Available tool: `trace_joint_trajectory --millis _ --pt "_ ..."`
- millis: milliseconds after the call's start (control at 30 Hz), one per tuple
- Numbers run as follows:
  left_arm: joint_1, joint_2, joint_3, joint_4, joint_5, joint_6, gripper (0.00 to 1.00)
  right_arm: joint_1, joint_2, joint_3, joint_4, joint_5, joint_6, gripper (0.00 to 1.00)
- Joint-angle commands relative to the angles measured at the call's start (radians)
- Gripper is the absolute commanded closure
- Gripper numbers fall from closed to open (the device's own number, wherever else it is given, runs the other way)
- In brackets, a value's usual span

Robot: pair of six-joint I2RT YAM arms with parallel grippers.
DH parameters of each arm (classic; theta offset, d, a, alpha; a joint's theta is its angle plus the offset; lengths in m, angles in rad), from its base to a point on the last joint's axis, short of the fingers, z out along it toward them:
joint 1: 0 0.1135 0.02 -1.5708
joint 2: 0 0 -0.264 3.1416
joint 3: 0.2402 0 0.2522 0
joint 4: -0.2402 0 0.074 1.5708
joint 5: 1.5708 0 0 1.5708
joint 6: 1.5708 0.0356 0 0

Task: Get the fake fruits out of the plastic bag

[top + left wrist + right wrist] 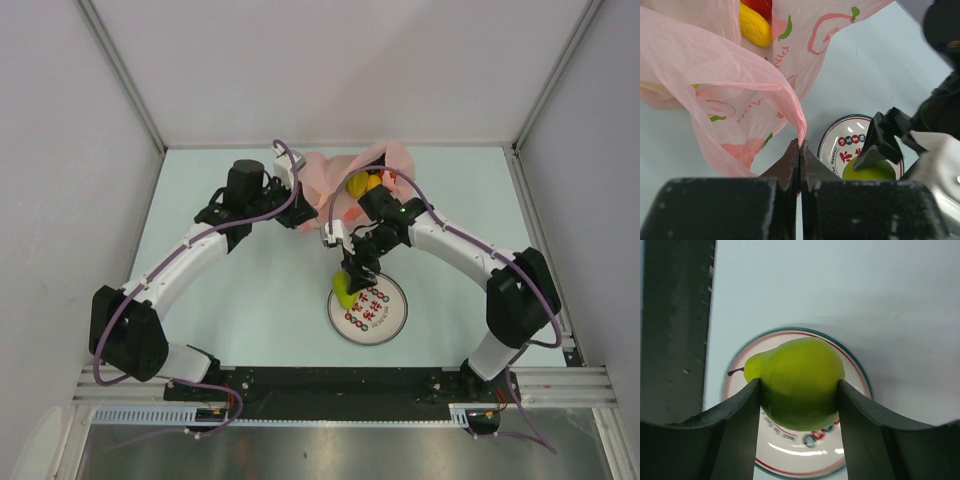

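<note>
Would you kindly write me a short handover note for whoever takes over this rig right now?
Left gripper: shut, pinching the edge of the plastic bag at its mouth.
Right gripper: shut on the green pear, held over the white plate, not yet released.
In the bag: a yellow fruit and a red one show; others may be hidden.
Done: pear is out of the bag.
Left: set the pear on the plate, then fetch the remaining fruits.
</note>
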Motion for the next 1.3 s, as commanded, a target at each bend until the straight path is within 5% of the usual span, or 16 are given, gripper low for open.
trace_joint_trajectory --millis 0,267,567,667,800,967,1067,1100,1267 --pt "-0.004 -0.04 -0.021 0.03 0.019 -0.015 1.0 -0.048 0.08 0.003 -0.003 -0.175 0.249 0.8" --pt "-0.004 -0.025 -0.046 0.03 0.012 -0.015 1.0 -0.061 0.235 0.012 -0.179 -0.259 0.146 0.75" --pt "-0.004 -0.013 -0.037 0.019 0.003 0.0 1.0 -0.049 0.267 0.013 0.004 -0.202 0.243 0.71" --pt "-0.004 -0.013 -0.041 0.021 0.003 0.0 1.0 -0.039 0.28 0.013 0.021 -0.198 0.249 0.63" --pt "-0.004 -0.017 -0.049 0.021 0.002 0.002 1.0 -0.035 0.303 0.012 0.003 -0.193 0.245 0.4" --pt "-0.005 -0.022 -0.055 0.024 -0.001 0.002 1.0 -0.041 0.286 0.013 0.012 -0.189 0.255 0.27" --pt "-0.005 -0.02 -0.057 0.022 -0.001 0.002 1.0 -0.044 0.27 0.013 0.029 -0.184 0.264 0.13" --pt "-0.004 -0.02 -0.06 0.022 -0.001 0.003 1.0 -0.045 0.267 0.013 0.035 -0.181 0.266 0.01" --pt "-0.005 -0.019 -0.061 0.032 -0.001 0.0 1.0 -0.047 0.27 0.013 0.037 -0.173 0.274 0.01"
